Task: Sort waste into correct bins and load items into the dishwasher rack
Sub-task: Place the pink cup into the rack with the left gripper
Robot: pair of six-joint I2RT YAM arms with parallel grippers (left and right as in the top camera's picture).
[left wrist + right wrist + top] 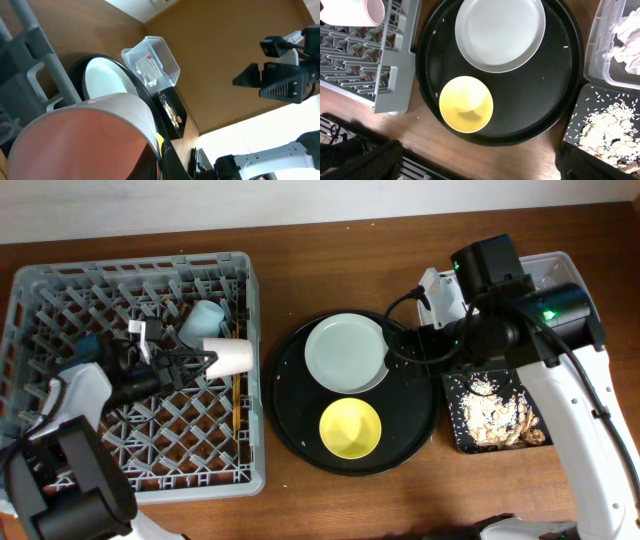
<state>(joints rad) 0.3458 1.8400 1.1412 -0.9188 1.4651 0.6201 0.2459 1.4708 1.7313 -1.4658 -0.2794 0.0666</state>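
**Left pincer holds pink cup over rack; right pincer spread above round tray**

Left pincer (203, 363) pinches the pink cup (232, 356) at one end. The cup lies on its side over the dishwasher rack (130, 268), close to the right wall. The blue cup (203, 320) is tilted in the rack just beside it. The chopsticks (236, 405) lie in the rack along the same wall; count unclear.

Right pincer (480, 165) is spread wide with nothing between the fingers, hanging above the round black tray (560, 90). On that tray the plate (500, 32) and the yellow bowl (466, 104) sit near each other, not touching.

On the worktop (330, 250) right of the round tray, the clear tub (597, 55) has the white tissue (627, 35) inside. Next to it the shallow black tray (582, 97) holds the food scraps (605, 132).
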